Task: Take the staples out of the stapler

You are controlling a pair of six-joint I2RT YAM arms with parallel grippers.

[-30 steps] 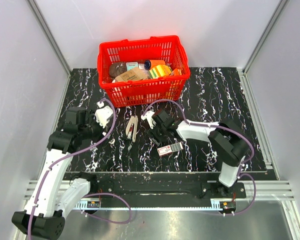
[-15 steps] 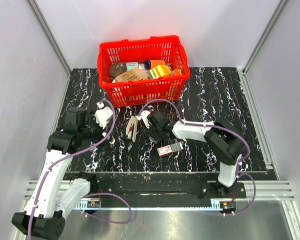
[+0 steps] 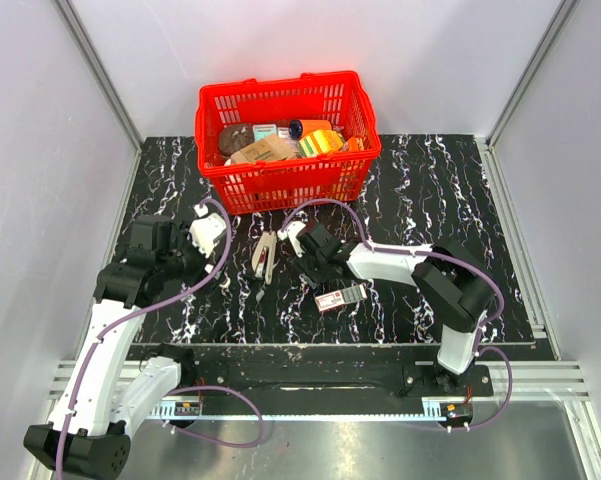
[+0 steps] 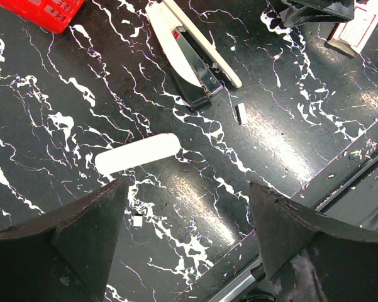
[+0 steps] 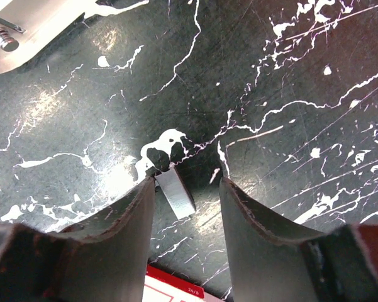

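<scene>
Black marble-patterned tabletop (image 3: 430, 230) with white veins fills the floor of the cell, and a red basket (image 3: 290, 180) full of oddments stands at its far edge.

From where I stand the right gripper (image 5: 187, 182) is down low over the table, its jaws partly spread. A short grey strip of staples (image 5: 176, 194) lies flat between them. One end of the strip sits right against the tip of one finger (image 5: 122, 233), and a clear gap shows between the strip and the other finger (image 5: 251, 226), so nothing is pinched. A red-and-white box (image 3: 341, 297) lies just nearer the bases.

The left gripper (image 4: 189, 245) hangs above the table with its jaws spread wide, touching nothing. A flat white oblong piece (image 4: 137, 153) lies on the table beyond its fingertips.

The stapler (image 3: 264, 257) lies on the table between the two arms, in front of the basket. Its long axis runs near to far, a little tilted. The hinge is at the far end, and the two arms splay open toward the near side. A small staple fragment (image 4: 241, 113) rests just beyond the open end.
</scene>
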